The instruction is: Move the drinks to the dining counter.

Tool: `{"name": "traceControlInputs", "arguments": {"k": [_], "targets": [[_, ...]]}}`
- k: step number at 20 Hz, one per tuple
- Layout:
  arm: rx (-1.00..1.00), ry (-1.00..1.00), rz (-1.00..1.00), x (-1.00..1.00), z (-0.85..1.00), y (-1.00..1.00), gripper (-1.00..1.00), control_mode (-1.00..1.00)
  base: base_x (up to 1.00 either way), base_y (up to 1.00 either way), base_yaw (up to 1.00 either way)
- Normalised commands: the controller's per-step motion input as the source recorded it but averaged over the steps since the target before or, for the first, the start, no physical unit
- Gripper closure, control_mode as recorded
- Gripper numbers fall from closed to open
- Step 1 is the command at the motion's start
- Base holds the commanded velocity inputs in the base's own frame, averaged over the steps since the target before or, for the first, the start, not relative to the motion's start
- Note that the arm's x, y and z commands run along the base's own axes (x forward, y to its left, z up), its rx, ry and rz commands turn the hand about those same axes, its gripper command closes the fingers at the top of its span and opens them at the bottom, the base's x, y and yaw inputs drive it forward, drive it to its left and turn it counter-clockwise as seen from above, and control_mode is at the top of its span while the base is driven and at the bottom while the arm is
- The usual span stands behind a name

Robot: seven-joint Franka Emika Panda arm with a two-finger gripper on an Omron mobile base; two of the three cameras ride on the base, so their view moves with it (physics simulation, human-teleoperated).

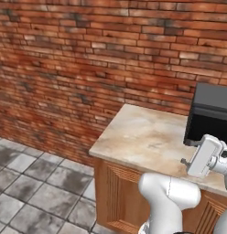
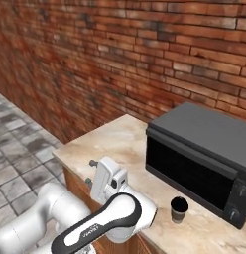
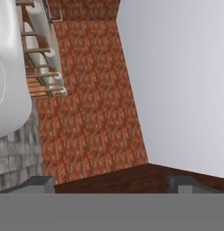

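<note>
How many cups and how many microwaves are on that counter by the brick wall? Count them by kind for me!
Cups: 1, a dark coffee cup standing in front of the microwave.
Microwaves: 1, the black microwave.
Total on the marble counter: 2 things.
</note>
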Motion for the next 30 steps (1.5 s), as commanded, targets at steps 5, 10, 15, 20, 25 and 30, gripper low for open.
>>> {"name": "traceControlInputs", "arguments": {"k": [5,10,15,20,25,30], "targets": [[0.0,0.0,0.0,0.0,0.0,0.0,-1.0,1.0,-0.06,-1.0,-0.43],[0.0,0.0,0.0,0.0,0.0,0.0,-1.0,1.0,-0.93,-1.0,-0.19],[0.0,0.0,0.0,0.0,0.0,0.0,-1.0,1.0,-1.0,-1.0,-0.16],[0.0,0.0,0.0,0.0,0.0,0.0,-1.0,1.0,-1.0,-1.0,-0.13],[0.0,0.0,0.0,0.0,0.0,0.0,-1.0,1.0,-0.98,-1.0,-0.17],[0.0,0.0,0.0,0.0,0.0,0.0,-1.0,1.0,-0.22,-0.82,-0.34]]}}
